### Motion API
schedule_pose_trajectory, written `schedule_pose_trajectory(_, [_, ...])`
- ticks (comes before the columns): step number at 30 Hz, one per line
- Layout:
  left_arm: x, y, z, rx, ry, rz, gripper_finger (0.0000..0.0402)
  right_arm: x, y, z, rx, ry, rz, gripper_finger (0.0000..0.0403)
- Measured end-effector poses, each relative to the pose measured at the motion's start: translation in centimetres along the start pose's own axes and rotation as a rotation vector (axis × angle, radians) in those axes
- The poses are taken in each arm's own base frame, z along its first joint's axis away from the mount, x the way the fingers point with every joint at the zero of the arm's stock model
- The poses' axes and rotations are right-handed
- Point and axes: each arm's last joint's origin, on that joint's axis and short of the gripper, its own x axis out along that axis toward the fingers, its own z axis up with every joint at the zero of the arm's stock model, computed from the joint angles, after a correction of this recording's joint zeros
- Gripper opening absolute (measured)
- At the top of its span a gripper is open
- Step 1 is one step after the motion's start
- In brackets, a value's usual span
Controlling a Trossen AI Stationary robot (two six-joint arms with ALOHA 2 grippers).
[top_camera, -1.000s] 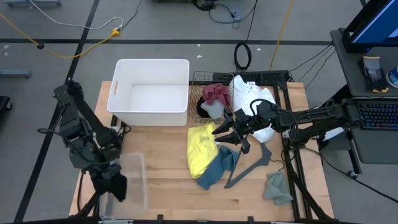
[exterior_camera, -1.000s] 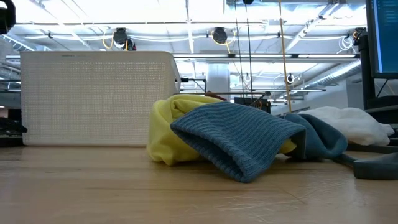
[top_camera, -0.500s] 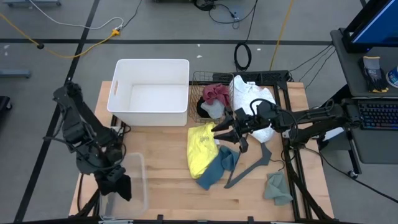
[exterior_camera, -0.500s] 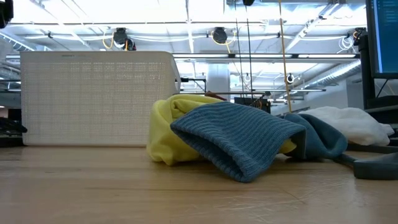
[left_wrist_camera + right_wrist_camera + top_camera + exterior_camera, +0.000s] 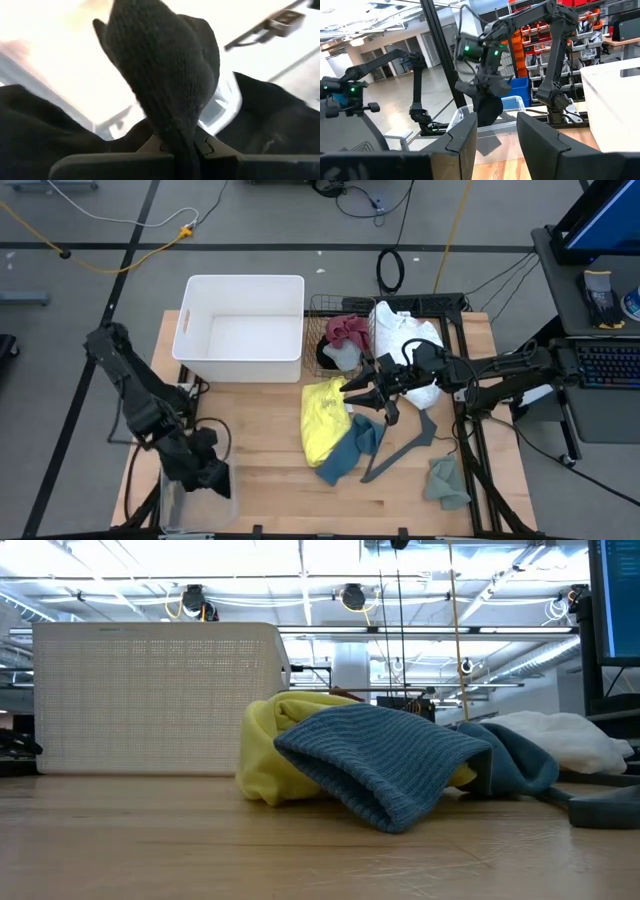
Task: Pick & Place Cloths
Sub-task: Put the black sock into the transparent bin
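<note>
My left gripper (image 5: 203,463) is shut on a black knit cloth (image 5: 165,75) above a clear plastic bin (image 5: 207,490) at the table's near left corner. The right wrist view shows that cloth (image 5: 487,107) dangling under it. My right gripper (image 5: 352,392) hovers open over the yellow cloth (image 5: 322,420), with nothing between its fingers (image 5: 465,135). A blue-teal cloth (image 5: 350,448) lies partly on the yellow one. A white cloth (image 5: 405,350) lies at the far right. A maroon cloth (image 5: 347,330) sits in a wire basket. A grey-green cloth (image 5: 445,480) lies near right. My left gripper pinches the black knit cloth between its two fingers at a narrow gathered part (image 5: 182,147). The rest bunches out beyond the fingertips. The fingers slant downward, and the cloth hangs slack below them, lifted clear above the clear bin.
A white tub (image 5: 243,328) stands at the far left, and shows as a white wall (image 5: 150,700) in the low view. The wire basket (image 5: 330,315) is beside it. A dark grey hanger (image 5: 400,445) lies right of the blue-teal cloth. Bare wood lies along the near edge.
My left gripper has sunk and swung toward the table's right, tipping further downward, carrying the black cloth over the clear bin. The cloth still hangs from it. My right gripper has kept still.
</note>
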Motion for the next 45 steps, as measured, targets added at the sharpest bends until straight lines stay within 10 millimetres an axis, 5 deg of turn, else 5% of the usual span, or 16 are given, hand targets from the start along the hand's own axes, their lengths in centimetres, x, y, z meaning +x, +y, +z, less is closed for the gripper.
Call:
schedule_pose_trajectory(15, [5.1,0.2,-0.1,0.049,-0.053,0.278,0.0,0.0,0.0,0.0,-0.003,0.001,0.004,0.013])
schedule_pose_trajectory(26, [6.8,1.0,-1.4,0.095,-0.07,0.353,0.0005,0.0,0.1,0.0,0.008,0.002,0.007,0.013])
schedule_pose_trajectory(36, [6.9,1.0,-1.4,0.115,-0.13,0.326,0.0054,0.0,0.1,0.0,0.008,0.002,0.006,0.013])
schedule_pose_trajectory(45, [6.9,1.0,-1.4,0.123,-0.128,0.326,0.016,0.0,-0.1,-0.8,0.029,0.081,-0.009,0.013])
